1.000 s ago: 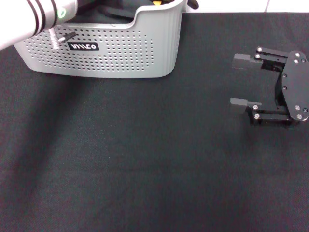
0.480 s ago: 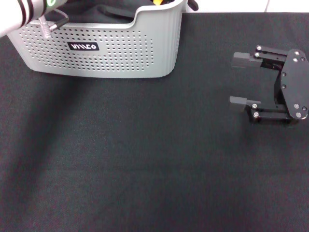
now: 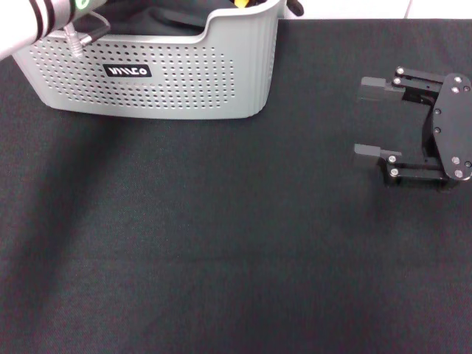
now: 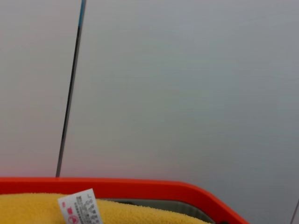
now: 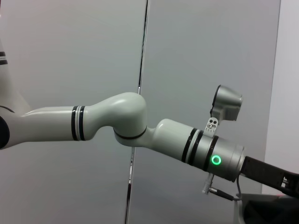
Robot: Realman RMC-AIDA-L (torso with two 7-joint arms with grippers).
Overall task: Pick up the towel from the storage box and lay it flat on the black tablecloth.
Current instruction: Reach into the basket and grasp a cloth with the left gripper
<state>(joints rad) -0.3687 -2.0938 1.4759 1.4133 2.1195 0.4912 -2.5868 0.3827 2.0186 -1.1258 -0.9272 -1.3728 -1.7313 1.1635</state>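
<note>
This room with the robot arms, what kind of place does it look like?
Probably a robot test bench or lab rather than a home. A plain black tablecloth covers the work surface, bare grey wall panels stand behind, and the only household item is one perforated storage box, with the right gripper open well to the right of it.

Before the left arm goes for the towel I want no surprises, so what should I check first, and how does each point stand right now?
1. Storage box upright on the black tablecloth: ok.
2. Towel present, its yellow side and white tag close in the left wrist view: ok.
3. Left arm reaches over the storage box's near left corner: ok.
4. Left gripper's state: cannot tell, it is out of sight.
5. Right gripper open, apart from the storage box, out to the right over the cloth: ok.
6. Black tablecloth in front of the storage box flat enough for laying the towel: ok.
</note>
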